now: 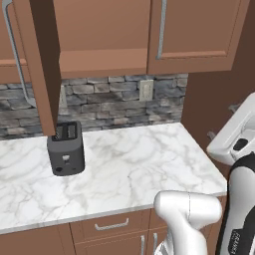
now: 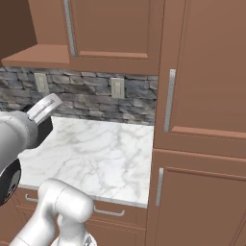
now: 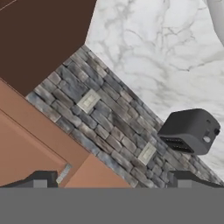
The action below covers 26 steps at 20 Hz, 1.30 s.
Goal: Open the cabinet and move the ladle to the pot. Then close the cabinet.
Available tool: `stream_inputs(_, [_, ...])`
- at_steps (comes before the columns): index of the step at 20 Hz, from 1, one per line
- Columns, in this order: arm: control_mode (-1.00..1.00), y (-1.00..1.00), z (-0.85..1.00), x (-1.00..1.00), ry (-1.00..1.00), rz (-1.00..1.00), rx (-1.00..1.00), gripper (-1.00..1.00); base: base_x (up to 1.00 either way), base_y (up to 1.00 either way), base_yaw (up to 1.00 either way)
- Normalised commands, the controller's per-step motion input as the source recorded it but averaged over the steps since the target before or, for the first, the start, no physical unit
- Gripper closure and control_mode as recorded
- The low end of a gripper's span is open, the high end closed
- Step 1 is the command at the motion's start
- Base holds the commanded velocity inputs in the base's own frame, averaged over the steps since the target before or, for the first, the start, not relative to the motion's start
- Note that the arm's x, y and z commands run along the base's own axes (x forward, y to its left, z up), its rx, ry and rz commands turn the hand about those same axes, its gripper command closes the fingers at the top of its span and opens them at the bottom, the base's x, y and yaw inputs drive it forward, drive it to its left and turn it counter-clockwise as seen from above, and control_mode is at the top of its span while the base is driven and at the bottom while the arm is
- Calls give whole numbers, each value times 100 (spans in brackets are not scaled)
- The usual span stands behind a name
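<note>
In the left base view the cabinet [image 1: 99, 35] runs along the top, at twelve o'clock, and one door [image 1: 42, 60] stands swung out edge-on at eleven o'clock, its long silver handle [image 1: 17, 60] curving down beside it; what lies on the shelves cannot be seen from here. Under it a dark toaster [image 1: 65, 148] sits at nine o'clock on the white marble counter [image 1: 134, 169], close to the grey stone backsplash [image 1: 114, 99] with its pale outlet [image 1: 146, 89]. A drawer [image 1: 110, 225] with a short handle shows at six o'clock. In the right base view the cabinet's shut door [image 2: 113, 29] is at twelve o'clock, a tall brown unit [image 2: 202, 120] with two vertical handles fills three o'clock, and two outlets [image 2: 117, 88] sit in the stone at ten and eleven o'clock; the toaster is mostly hidden behind the arm. In the hand view, rolled sideways, the gripper [image 3: 113, 179] has its fingers [image 3: 41, 178] spread wide at six o'clock with nothing between them; the toaster [image 3: 190, 130] lies at four o'clock, and the cabinet at eight.
</note>
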Motion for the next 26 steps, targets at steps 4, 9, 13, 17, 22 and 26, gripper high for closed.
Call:
stream_inputs(4, [-100, 64, -6, -4, 0, -1, 0, -100, 0, 0, 0])
stream_inputs(9, [-100, 87, 0, -1, 0, -2, 0, -100, 0, 0, 0])
stream_inputs(13, [-100, 86, 0, -21, 0, -1, 0, -100, 0, 0, 0])
stream_inputs(17, [-100, 85, -4, -35, 0, 0, 3, -100, 0, 0, 0])
stream_inputs(22, [-100, 84, -1, -33, 0, 0, 5, -100, 0, 0, 0])
stream_inputs(26, [-100, 88, -3, -33, 0, 0, 5, -100, 0, 0, 0])
